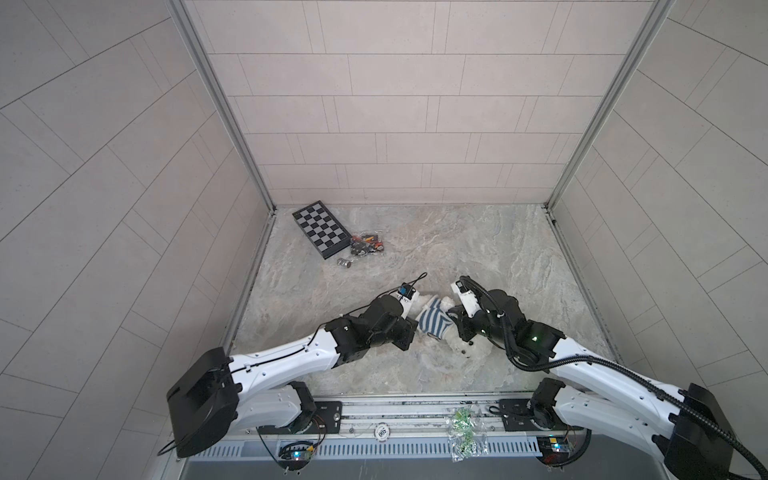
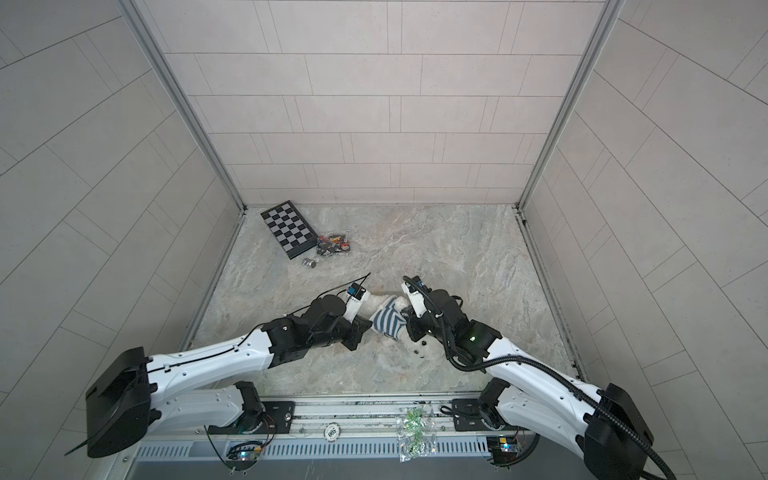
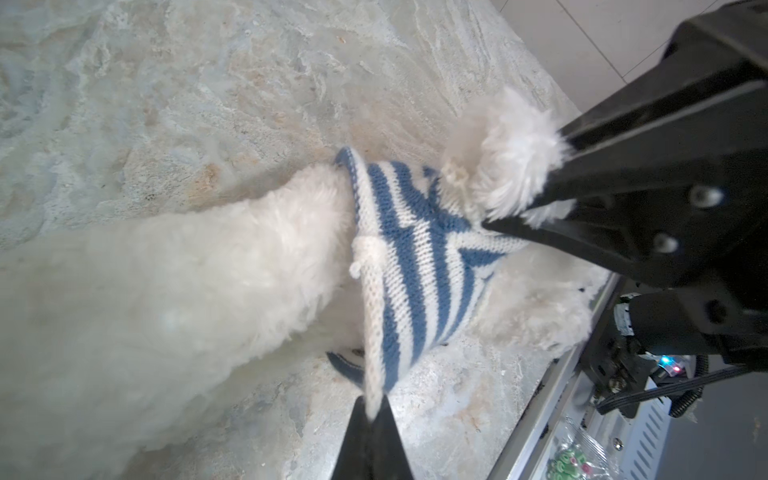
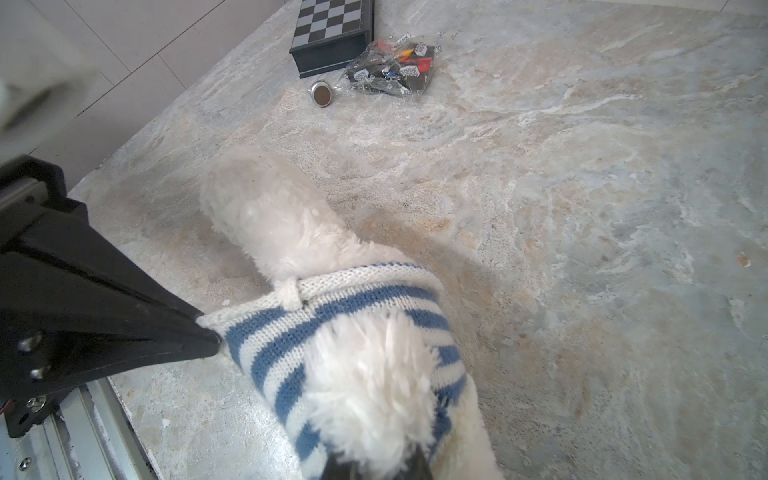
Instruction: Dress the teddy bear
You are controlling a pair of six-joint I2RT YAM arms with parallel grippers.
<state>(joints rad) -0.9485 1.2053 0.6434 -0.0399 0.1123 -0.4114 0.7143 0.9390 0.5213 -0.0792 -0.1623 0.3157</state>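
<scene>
Lab test cell: tiled walls, marbled tabletop, mounting rail.

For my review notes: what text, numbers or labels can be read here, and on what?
"500", upside down, on the round white disc on the front rail.
Label on the left wrist camera: print too small to read.
No legible words on the clear bag of parts.
No text on the chessboard, striped shirt or teddy bear.
</scene>
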